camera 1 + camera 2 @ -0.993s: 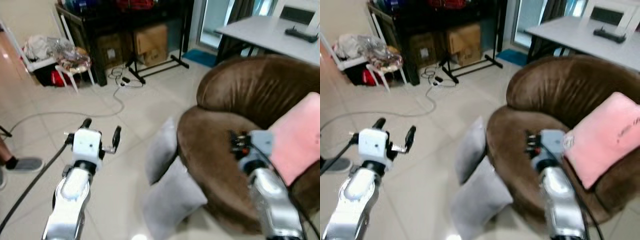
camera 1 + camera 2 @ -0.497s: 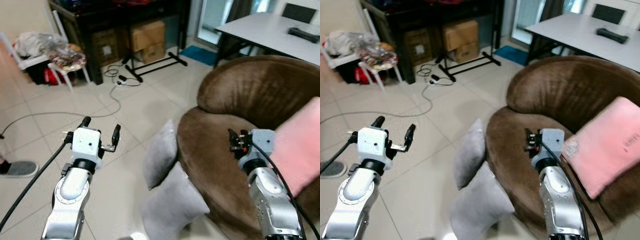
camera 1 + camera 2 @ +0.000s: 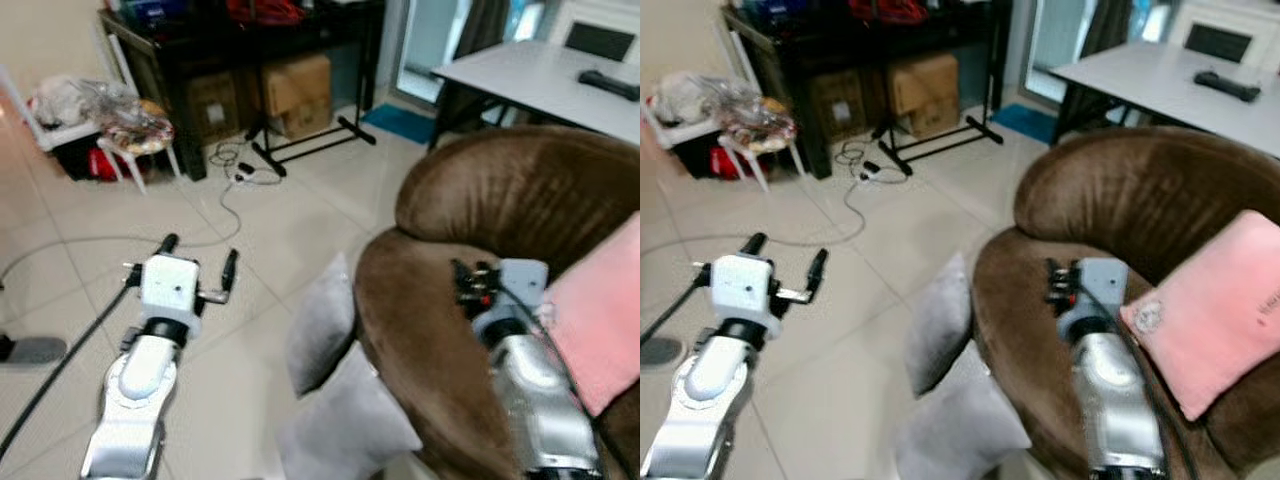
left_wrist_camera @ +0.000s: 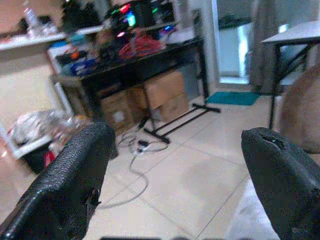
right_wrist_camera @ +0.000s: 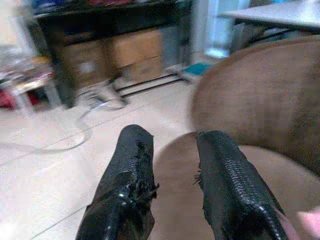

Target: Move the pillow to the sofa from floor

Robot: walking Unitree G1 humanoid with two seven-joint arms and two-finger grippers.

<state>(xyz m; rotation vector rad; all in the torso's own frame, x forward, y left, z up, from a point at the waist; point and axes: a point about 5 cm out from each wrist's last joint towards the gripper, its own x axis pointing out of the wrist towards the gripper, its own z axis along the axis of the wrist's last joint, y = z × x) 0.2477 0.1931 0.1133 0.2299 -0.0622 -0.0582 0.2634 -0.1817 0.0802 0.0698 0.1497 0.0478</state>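
Left gripper (image 3: 198, 268) spread wide, empty, over floor tiles; grey pillows (image 3: 322, 325) just right of it, leaning against brown sofa (image 3: 500, 200). Right gripper (image 5: 172, 150) above sofa seat, fingers slightly parted, empty; pink cushion (image 3: 1215, 310) to its right.

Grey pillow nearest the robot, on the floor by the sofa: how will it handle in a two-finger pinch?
The grey pillow looks soft and plump, so it will probably sag either side of a pinch. It is likely light for its bulk. It leans on the brown sofa and a second grey pillow, which may topple once it is lifted. The left gripper is open.
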